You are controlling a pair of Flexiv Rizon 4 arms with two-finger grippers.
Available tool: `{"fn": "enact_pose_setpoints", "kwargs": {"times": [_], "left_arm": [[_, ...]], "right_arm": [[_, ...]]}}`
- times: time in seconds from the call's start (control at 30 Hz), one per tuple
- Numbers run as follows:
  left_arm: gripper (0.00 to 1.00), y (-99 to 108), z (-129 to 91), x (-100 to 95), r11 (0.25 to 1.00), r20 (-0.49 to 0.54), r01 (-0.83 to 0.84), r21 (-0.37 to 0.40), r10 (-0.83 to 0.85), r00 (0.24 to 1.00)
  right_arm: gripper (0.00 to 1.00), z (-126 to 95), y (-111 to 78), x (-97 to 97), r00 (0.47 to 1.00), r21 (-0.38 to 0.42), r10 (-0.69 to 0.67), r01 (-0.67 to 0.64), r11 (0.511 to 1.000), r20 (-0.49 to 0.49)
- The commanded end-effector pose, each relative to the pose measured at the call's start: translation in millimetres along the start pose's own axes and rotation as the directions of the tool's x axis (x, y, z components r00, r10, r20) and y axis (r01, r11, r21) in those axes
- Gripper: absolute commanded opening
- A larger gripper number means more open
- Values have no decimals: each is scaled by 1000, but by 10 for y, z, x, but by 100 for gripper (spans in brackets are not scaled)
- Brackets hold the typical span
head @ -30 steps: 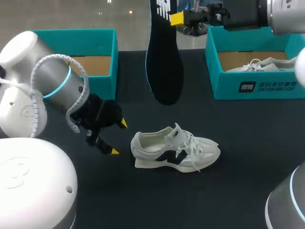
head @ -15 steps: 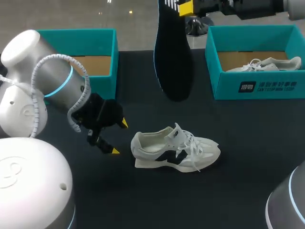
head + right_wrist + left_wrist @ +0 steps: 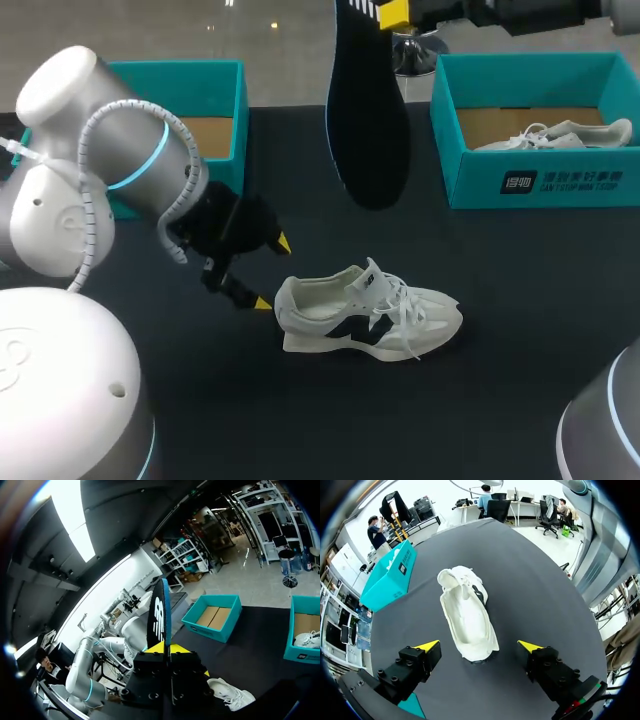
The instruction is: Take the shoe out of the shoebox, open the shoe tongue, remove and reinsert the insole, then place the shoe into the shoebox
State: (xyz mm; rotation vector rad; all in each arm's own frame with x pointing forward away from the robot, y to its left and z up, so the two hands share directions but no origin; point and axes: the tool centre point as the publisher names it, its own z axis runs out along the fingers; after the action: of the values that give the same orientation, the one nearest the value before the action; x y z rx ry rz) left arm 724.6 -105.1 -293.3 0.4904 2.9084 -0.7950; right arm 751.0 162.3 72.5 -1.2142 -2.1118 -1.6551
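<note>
an open teal shoebox (image 3: 215,110) is sitting on the desk (image 3: 520,300), back and far left of the white shoe (image 3: 370,315). my left claw (image 3: 273,272) is hovering at the shoe's heel, fingers spread wide, touching nothing. the shoe is standing on its sole mid-desk. above and behind the shoe, my right claw (image 3: 395,12) is clamping the black insole (image 3: 367,110), which is hanging down. back and right of the shoe, a second shoebox (image 3: 540,180) is holding another shoe (image 3: 560,135).
</note>
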Motion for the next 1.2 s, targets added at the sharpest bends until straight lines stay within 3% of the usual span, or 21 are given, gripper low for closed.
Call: {"fn": "enact_pose_setpoints", "kwargs": {"times": [0.03,0.37,0.67,0.7,0.73,0.77,1.2], "left_arm": [[100,-170,332,-251,1000,-31,6,-18,-6,1000],[100,-214,884,-540,994,-23,71,-86,-73,997],[100,-76,1190,-548,989,-78,103,-108,-112,991],[79,-60,1208,-545,990,-88,97,-105,-107,990],[7,-51,1215,-537,991,-91,96,-96,-105,990],[0,-40,1213,-520,992,-100,86,-91,-95,990],[0,-73,1193,-487,995,-116,63,-80,-72,991]], "right_arm": [[0,34,14,-1,1000,1,1,-1,1000,2],[0,34,14,-1,1000,1,1,-1,1000,2],[0,34,14,-1,1000,1,1,-1,1000,2],[0,34,14,-1,1000,1,1,-1,1000,2],[0,34,14,-1,1000,1,1,-1,1000,2],[0,34,14,-1,1000,1,1,-1,1000,2],[0,34,14,-1,1000,1,1,-1,1000,2]]}}
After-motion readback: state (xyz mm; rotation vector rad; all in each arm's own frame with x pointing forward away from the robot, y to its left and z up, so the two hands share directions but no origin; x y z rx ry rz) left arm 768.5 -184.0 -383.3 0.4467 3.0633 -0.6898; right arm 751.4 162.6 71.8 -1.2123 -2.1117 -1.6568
